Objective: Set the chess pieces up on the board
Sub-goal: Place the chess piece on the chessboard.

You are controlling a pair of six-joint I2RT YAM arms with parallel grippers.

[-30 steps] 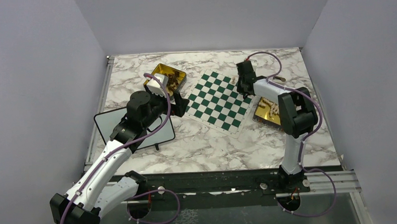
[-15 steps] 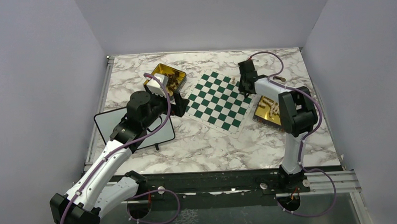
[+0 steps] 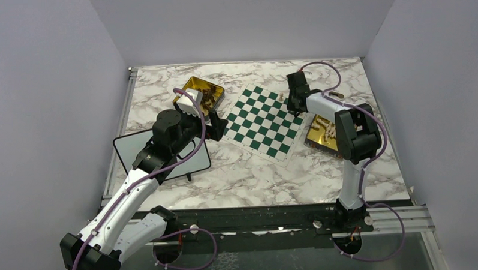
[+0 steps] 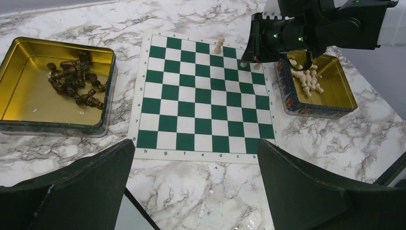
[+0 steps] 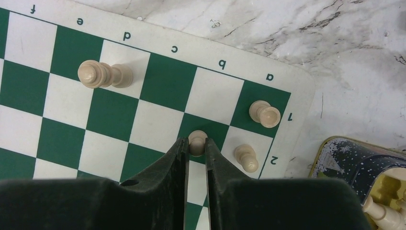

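Since a second ago the right fingers have edged slightly away from the arm bases, over the far right corner of the board; the left arm has not moved. The right fingers are closed to a narrow gap on the head of a pale pawn standing on a green square. A second pawn stands just right of those fingers, a corner piece beyond them to the right, and a taller piece beyond them to the left. The left fingers are spread wide and hold nothing; the board lies on the desk ahead of them, with a tin of dark pieces to their left.
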